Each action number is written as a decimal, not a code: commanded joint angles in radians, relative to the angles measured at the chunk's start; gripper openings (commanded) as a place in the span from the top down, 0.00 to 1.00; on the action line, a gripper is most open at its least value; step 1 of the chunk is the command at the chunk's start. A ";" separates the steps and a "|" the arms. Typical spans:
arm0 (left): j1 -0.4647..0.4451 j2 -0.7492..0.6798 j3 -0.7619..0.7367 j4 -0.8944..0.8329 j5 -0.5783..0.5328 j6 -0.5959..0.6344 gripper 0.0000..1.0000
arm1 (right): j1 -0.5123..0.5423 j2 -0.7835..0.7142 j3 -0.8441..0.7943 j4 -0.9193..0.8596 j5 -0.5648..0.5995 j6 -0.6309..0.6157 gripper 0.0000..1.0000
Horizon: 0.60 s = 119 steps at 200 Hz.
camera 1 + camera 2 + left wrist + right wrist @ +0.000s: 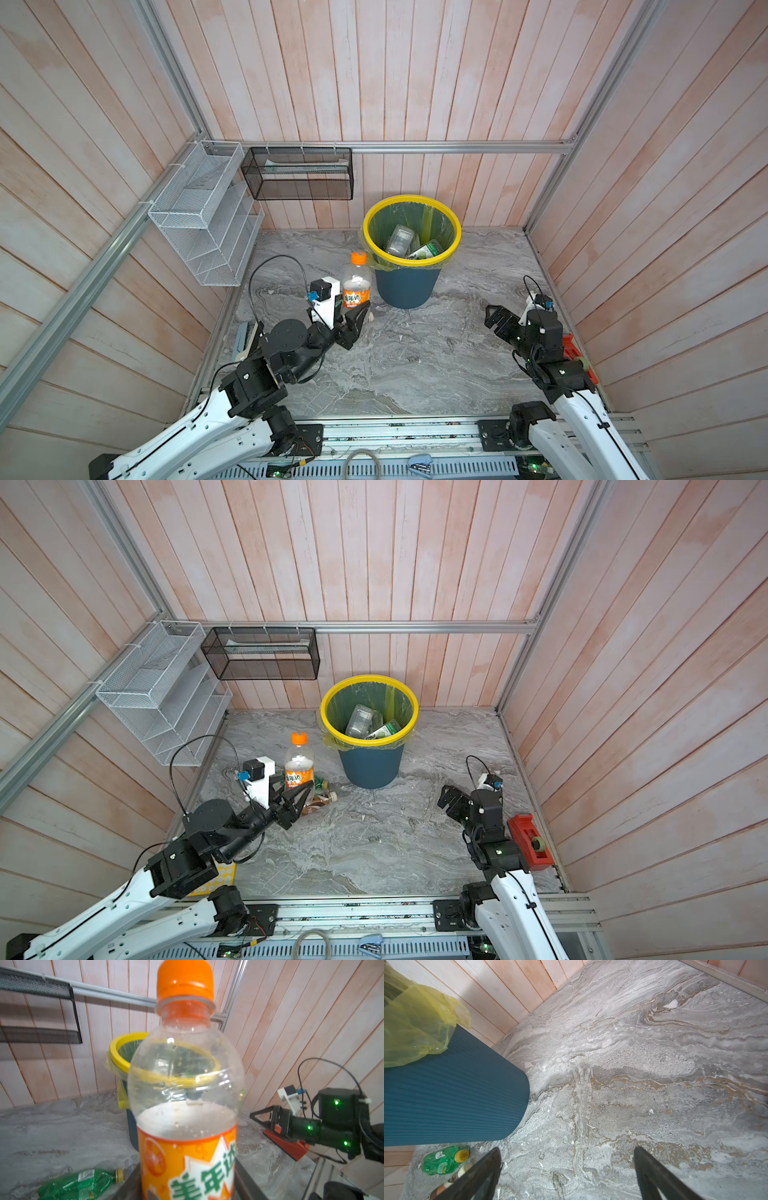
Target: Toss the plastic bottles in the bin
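The left gripper (298, 791) has its fingers clamped on the lower, labelled part of an orange-capped bottle (356, 279), which stands upright between them, cap up; whether its base touches the table (415, 365) cannot be told. The middle of the left wrist view is filled by this bottle (187, 1084), clear above and with an orange label below. Just beside it, on the side away from the left wall, stands the bin (407, 289), with a clear bottle (400, 239) and a green-labelled bottle (428, 250) lying inside the liner. Behind the gripper a green bottle (320, 783) and a brown bottle (321, 802) lie on their sides on the table, close together. The right gripper (566, 1148) hangs over bare table with its fingers spread wide and nothing between them, well apart from the bin, with a red tape dispenser (532, 841) behind its arm.
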 commanded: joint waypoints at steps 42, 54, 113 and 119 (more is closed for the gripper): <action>0.167 0.686 0.677 -0.191 0.330 -0.019 0.56 | -0.002 0.000 0.031 0.030 -0.030 -0.003 0.01; 0.170 0.802 0.789 -0.245 0.346 -0.043 0.51 | -0.003 0.011 0.044 0.028 -0.035 -0.014 0.01; 0.187 0.899 0.962 -0.267 0.351 -0.155 0.06 | -0.003 -0.004 0.065 0.002 -0.044 -0.047 0.01; 0.187 0.881 0.956 -0.257 0.341 -0.156 0.00 | -0.003 -0.006 0.063 0.000 -0.044 -0.048 0.01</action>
